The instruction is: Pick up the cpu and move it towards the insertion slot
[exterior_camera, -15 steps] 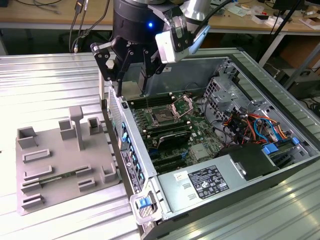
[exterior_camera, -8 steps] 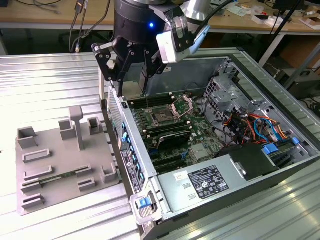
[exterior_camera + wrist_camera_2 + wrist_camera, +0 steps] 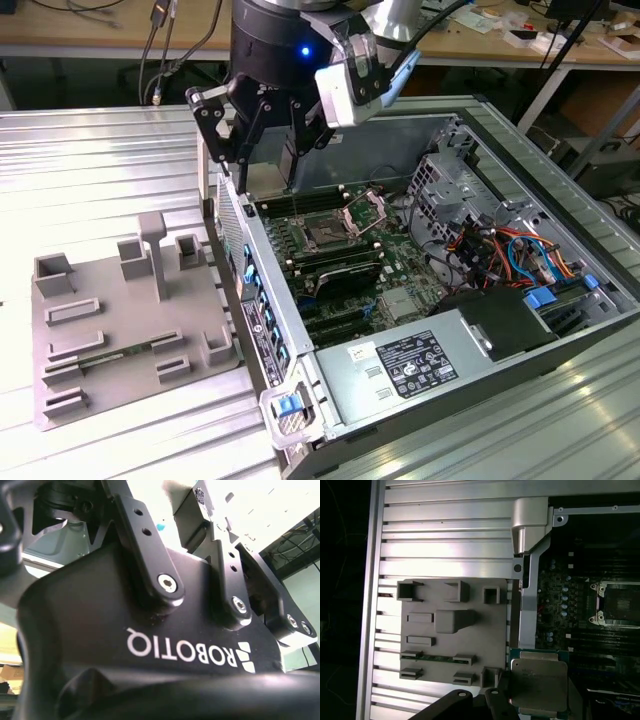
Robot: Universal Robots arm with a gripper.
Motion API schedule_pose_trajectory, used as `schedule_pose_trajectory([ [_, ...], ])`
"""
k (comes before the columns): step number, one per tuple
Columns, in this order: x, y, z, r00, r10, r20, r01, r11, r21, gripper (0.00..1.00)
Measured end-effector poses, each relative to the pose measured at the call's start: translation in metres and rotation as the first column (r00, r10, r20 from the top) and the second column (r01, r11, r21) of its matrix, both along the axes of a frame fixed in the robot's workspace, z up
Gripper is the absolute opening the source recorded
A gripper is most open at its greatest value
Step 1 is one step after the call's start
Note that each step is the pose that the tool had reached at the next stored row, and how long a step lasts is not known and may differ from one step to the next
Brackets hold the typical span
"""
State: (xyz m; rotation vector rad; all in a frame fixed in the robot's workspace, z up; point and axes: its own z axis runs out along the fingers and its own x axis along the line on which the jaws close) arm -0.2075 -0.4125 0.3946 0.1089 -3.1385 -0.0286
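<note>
I have the cpu (image 3: 538, 681) clamped in the jaws of the gripper (image 3: 262, 150), silvery top facing the first wrist view. In the exterior view the gripper hangs over the far left corner of the open computer case (image 3: 480, 390), at about ten o'clock from the insertion slot (image 3: 328, 236), near but apart. The grey fixture (image 3: 120, 320) sits on the tabletop (image 3: 80, 170) beside the case.

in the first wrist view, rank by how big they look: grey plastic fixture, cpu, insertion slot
1. grey plastic fixture, largest.
2. cpu, held close to the camera, so it looks bigger than it is.
3. insertion slot, smallest, partly cut off at the edge.
</note>
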Motion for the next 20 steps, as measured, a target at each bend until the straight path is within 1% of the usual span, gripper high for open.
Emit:
schedule_pose_trajectory([
  [20,0.0045,0.0000,-0.0011,1.0000,0.000,0.0000,0.000,1.0000,0.0000,0.53],
])
